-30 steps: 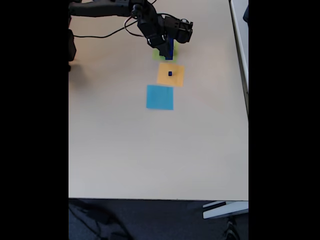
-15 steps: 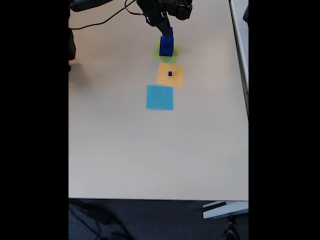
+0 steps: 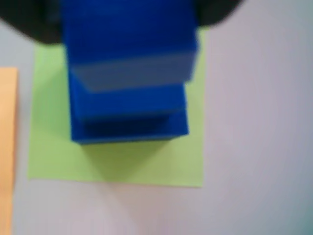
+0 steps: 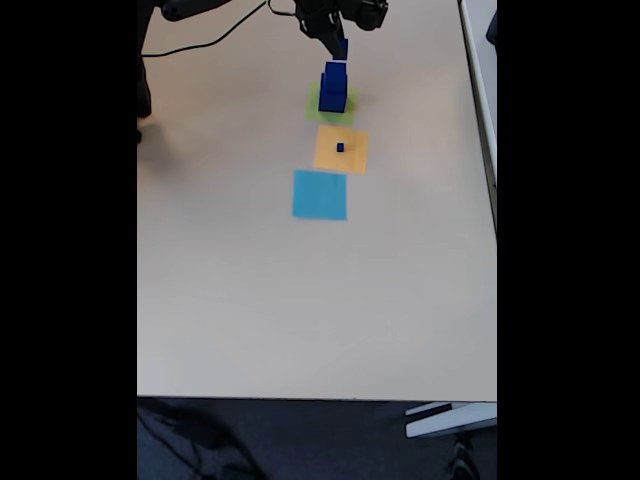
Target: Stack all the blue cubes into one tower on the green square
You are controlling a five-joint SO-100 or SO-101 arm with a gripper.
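– Where are your blue cubes [image 4: 333,88]?
– Stacked on the green square [image 3: 117,159], except one in my gripper; a tiny one [image 4: 340,148] sits apart on the orange square [image 4: 341,150].
– And your gripper [image 4: 338,42]?
– Just above the stack; the jaws are closed on a blue cube

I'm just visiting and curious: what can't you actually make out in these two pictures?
- Gripper, fixed view: small and dark at the top edge; finger detail is unclear.
- Tower, wrist view: blurred and partly hidden by the held cube, so its cube count is uncertain.
- Tiny cube on the orange square, fixed view: too small for detail.
- Green square, fixed view: partly hidden by the tower.
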